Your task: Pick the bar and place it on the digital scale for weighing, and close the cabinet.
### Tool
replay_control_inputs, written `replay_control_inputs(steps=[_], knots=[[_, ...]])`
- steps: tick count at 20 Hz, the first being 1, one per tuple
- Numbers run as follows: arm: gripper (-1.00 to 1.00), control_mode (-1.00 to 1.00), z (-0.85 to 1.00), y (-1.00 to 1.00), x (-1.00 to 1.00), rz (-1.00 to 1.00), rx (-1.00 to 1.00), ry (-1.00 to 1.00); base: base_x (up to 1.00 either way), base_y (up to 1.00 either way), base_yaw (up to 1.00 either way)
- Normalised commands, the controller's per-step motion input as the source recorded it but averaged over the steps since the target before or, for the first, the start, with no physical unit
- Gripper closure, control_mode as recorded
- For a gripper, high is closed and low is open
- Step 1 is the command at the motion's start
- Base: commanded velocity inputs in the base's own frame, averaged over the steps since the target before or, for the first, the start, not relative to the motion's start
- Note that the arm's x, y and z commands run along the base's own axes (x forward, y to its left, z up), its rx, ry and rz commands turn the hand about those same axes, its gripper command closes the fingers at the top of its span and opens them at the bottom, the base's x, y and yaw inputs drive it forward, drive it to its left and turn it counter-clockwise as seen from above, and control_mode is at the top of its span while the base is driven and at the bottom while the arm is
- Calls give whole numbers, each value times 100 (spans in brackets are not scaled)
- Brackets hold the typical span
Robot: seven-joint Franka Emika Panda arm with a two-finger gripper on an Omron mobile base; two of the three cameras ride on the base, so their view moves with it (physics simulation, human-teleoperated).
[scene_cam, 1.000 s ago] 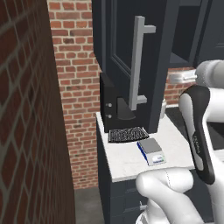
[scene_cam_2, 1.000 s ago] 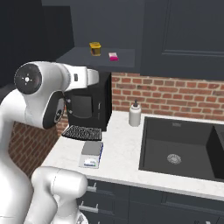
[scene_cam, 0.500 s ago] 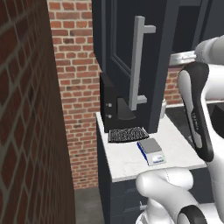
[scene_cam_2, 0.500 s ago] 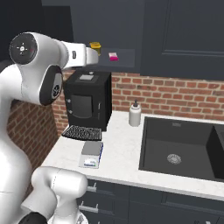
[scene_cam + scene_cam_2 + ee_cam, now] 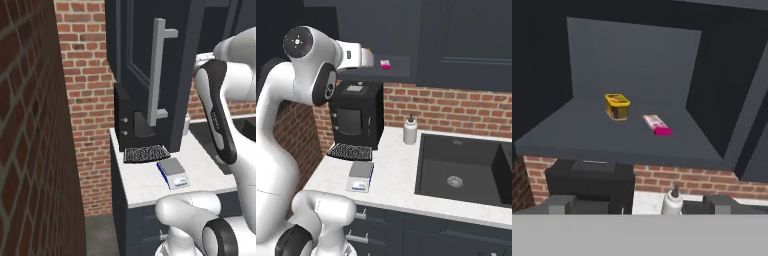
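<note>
Bar: flat on open cabinet shelf, beside yellow tub, apart.
Handling: likely light, thin, slick wrapper, slightly crushable.
Hold: across narrow width, mid-length.
Tool: released, empty, short of shelf.

A dark grey cabinet shelf crosses the middle of the hand view; a yellow tub stands at its centre with the bar lying just right of it. Lower in the right base view, a white counter carries the digital scale, a black ribbed mat, a black appliance and a white bottle.
</note>
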Motion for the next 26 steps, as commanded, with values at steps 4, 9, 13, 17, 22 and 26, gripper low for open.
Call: replay_control_inputs(steps=[4, 9, 13, 17, 22, 26], knots=[[-100, -100, -2, 0, 62, 0, 0, 17, 0, 0, 0], [-100, -100, -12, -18, 26, 1, 0, 3, 0, 0, 0], [-100, -100, -18, -23, 25, 5, 0, 0, 0, 0, 0], [-100, -100, -23, -7, 19, 5, 0, 0, 0, 0, 0], [-100, -100, -11, 0, 33, 0, 0, 0, 0, 0, 0], [-100, -100, -1, 0, 41, 0, 0, 0, 0, 0, 0]])
